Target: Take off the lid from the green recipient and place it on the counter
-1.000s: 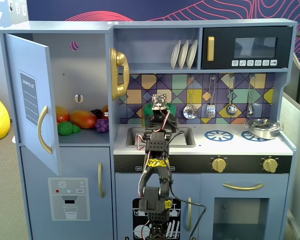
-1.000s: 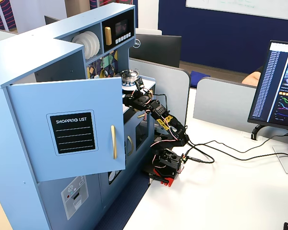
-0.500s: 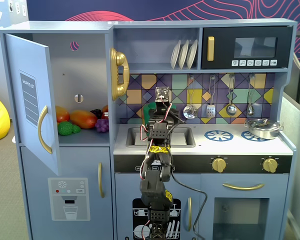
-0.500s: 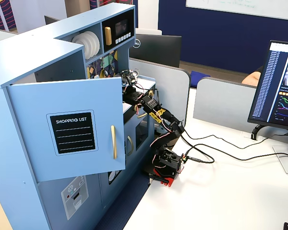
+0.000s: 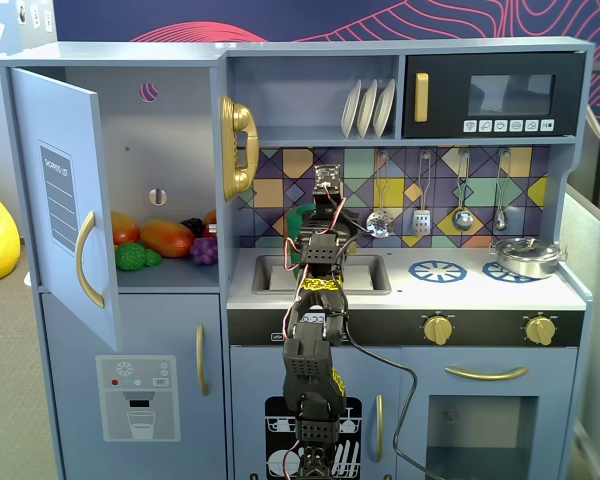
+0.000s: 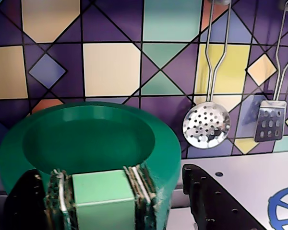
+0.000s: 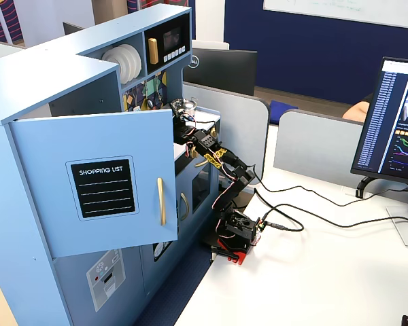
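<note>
In the wrist view the dark-green lid [image 6: 91, 139] fills the lower left, a round disc with a raised rim. Its lighter green tab [image 6: 103, 196] faces me. My gripper [image 6: 110, 191] straddles the tab. The left black finger [image 6: 24, 203] lies against the tab's layered side. The right black finger [image 6: 211, 199] stands apart, beside the lid's rim. A strip of the green recipient's wall [image 6: 165, 208] seems to show under the lid. In a fixed view my gripper [image 5: 326, 212] is over the sink [image 5: 270, 272] and my arm partly hides lid and recipient. The white counter [image 6: 240, 172] lies to the right.
A silver pan [image 5: 525, 257] sits on the right burner and a blue burner ring [image 5: 437, 270] lies beside the sink. A skimmer [image 6: 206, 125] and a slotted spatula [image 6: 270, 120] hang on the tiled backsplash close behind. The cupboard door [image 5: 65, 200] stands open at the left, with toy fruit [image 5: 165, 238] inside.
</note>
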Motion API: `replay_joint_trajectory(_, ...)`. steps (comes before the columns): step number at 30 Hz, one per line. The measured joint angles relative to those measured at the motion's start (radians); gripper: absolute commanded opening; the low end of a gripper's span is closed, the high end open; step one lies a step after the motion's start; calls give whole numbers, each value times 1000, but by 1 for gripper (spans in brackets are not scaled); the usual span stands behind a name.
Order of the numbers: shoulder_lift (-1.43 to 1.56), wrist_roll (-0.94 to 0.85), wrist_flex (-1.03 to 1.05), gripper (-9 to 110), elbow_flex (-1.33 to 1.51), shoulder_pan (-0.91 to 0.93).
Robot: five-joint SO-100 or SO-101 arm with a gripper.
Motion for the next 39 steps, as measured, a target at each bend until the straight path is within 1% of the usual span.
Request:
replay_joint_trajectory(14, 0, 0, 38, 21, -3, -31)
replay_joint_trajectory(20, 0, -2, 69, 11, -3, -34)
replay_joint_trajectory(23, 0, -2, 84, 1, -3, -40)
replay_joint_trajectory(24, 0, -2, 84, 0, -3, -41)
replay_joint_trajectory(29, 0, -3, 81, 0, -3, -55)
replay_joint_trajectory(39, -2, 8, -46, 0, -5, -77)
